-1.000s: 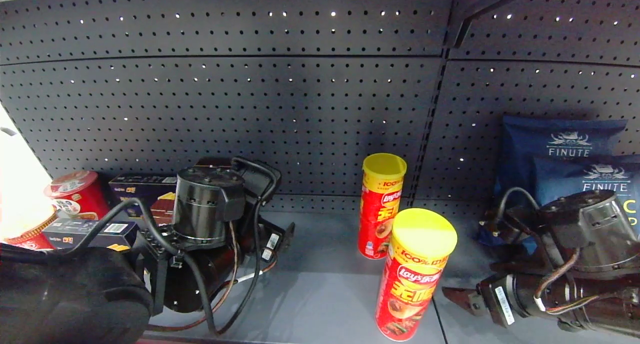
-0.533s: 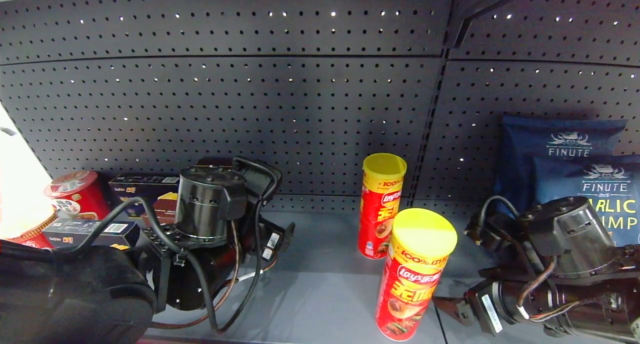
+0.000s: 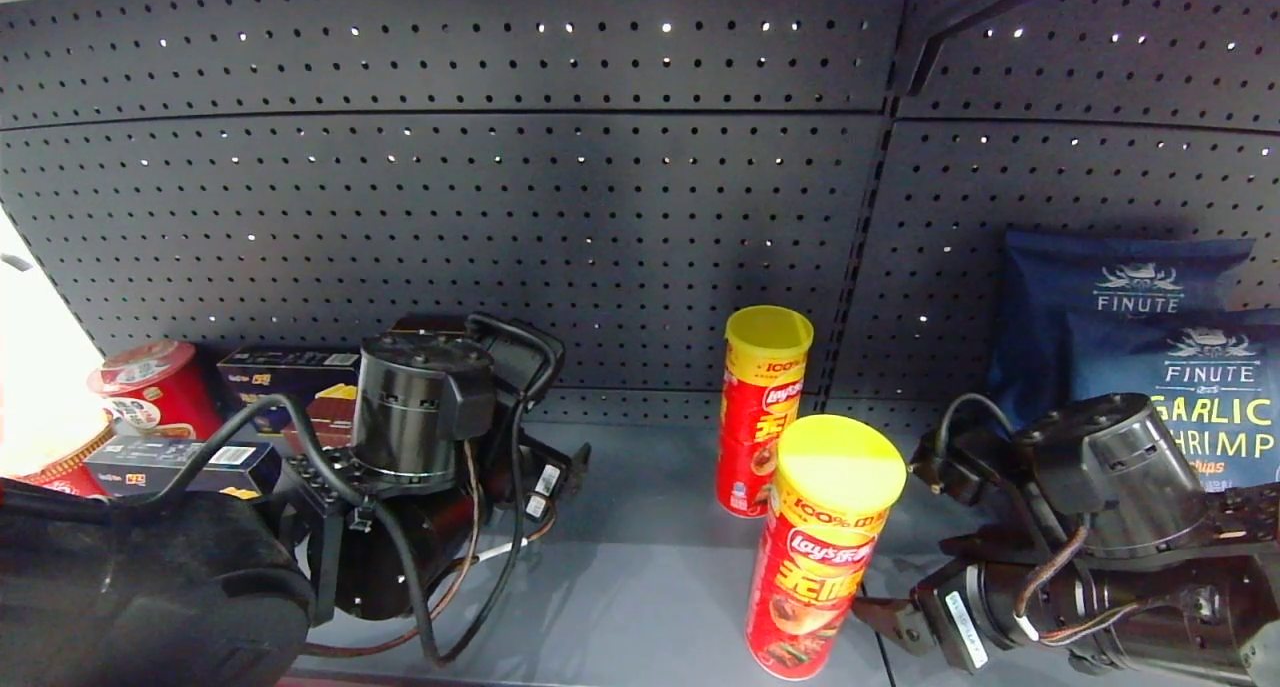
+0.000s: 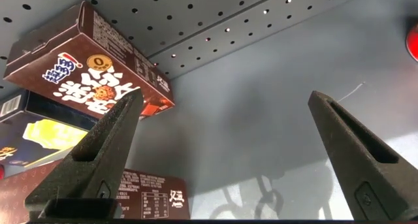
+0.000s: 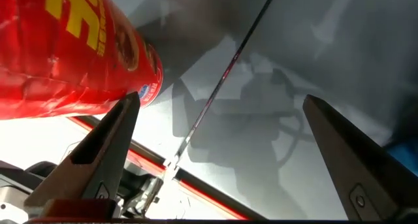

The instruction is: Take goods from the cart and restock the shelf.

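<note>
Chip can [image 3: 825, 567] stands at shelf [image 3: 620, 587] edge beside spread right pincer [image 5: 222, 98].

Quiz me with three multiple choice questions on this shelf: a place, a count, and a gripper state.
1. Where on the shelf are the blue bags? A. left end B. right end C. middle
2. How many yellow-lidded chip cans stand there? A. one B. two C. four
3. The right gripper is: A. open B. shut on a can C. shut on a bag
Answers: B, the bags lean at the right end; B, one can stands behind the other; A, its jaws stand wide apart.
</note>
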